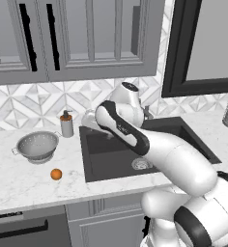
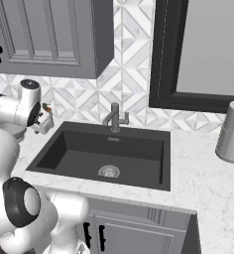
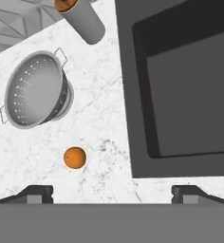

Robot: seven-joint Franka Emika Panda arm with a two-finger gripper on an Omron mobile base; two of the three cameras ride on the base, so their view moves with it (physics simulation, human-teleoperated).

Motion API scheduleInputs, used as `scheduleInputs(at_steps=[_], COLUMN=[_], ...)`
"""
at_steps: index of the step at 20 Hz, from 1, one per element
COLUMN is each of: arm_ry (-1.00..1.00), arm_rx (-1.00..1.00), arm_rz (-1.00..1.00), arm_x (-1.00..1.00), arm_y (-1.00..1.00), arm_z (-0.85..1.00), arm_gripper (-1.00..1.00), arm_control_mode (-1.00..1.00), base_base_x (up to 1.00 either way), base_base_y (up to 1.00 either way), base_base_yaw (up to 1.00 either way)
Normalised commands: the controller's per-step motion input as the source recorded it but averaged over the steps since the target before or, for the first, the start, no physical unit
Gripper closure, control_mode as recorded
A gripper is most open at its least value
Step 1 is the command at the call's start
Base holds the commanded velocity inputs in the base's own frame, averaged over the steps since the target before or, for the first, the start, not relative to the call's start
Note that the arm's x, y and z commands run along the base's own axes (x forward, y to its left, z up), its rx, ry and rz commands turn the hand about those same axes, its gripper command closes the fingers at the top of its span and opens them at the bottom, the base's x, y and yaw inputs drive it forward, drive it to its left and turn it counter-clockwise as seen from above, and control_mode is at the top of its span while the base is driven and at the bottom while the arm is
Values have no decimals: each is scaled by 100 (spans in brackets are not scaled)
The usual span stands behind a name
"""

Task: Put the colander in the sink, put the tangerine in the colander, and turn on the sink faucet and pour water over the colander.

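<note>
Gleaming silver perforated colander (image 3: 34,90) with two handles, upright on counter (image 3: 104,118)

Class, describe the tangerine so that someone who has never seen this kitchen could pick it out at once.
Start at the dark sink set into the white marble counter. On the counter beside its left edge stand a grey soap dispenser and a holed metal colander. Nearer the counter's front edge than the colander lies the tangerine: small, round, and the only bright orange thing there.
</note>
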Motion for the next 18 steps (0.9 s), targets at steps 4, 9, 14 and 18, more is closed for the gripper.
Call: scheduleInputs(at_steps=[4,9,14,18], arm_ry=[3,2,6,10], arm_rx=[2,0,0,0], arm_rz=[-10,-11,-9,-9], arm_x=[13,20,15,14], arm_y=[58,42,23,19], arm_z=[0,-6,-15,-21], arm_gripper=[-100,-100,-100,-100], arm_control_mode=[-100,-100,-100,-100], base_base_x=[0,0,0,0], base_base_y=[0,0,0,0], base_base_yaw=[0,0,0,0])
